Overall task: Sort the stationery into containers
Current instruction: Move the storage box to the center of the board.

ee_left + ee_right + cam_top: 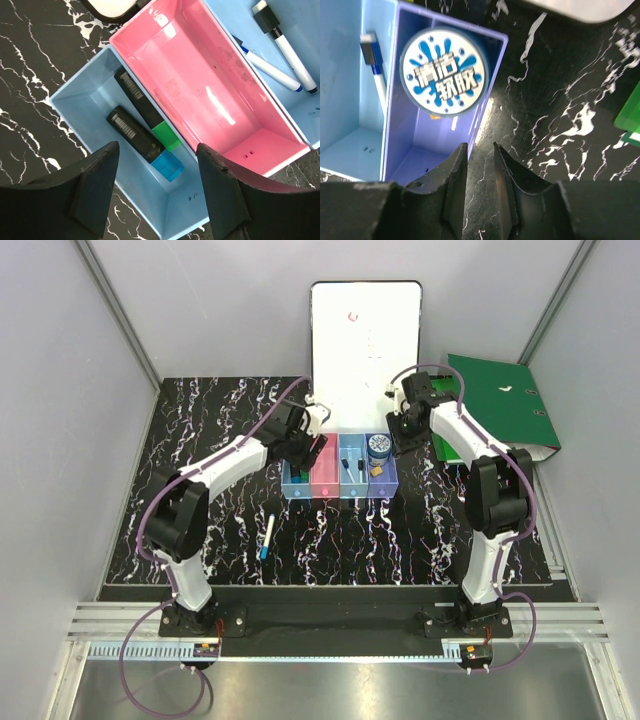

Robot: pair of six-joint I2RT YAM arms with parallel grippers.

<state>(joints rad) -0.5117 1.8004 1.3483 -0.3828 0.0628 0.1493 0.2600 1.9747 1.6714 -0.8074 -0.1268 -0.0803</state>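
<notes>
Your left arm [235,465] reaches to the left end of the containers [340,480], the row of four joined bins at the centre of the top view. In the left wrist view the left jaws stand wide apart with nothing between them. Their black fingers [95,185] at the bottom edge frame the first light blue bin [75,100].

Two dark markers lie side by side in that bin. The green-black marker [145,107] lies along the wall shared with the pink bin [200,85], and a black marker with a blue cap [140,137] lies just left of it. At the upper right of that view, two slim white pens lie in the second light blue bin [305,20]: the blue-tipped pen [267,67] and the black-capped pen [285,42].

Your right arm [470,440] sits at the right end of the row. In the right wrist view the right jaws are narrowed to a slim gap and hold nothing. Their fingers [452,185] at the lower centre hang over the right wall of the purple-blue bin [415,145] and the marbled tabletop [545,125].

The round blue cleaning gel jar [445,77] lies in the far end of that bin, printed face up, spanning it wall to wall. The tiny tan block [378,471] shows just below the jar in the same bin.

One loose pen [267,537], white with a blue end, lies on the tabletop at the lower left of the bins, well apart from both jaws.
</notes>
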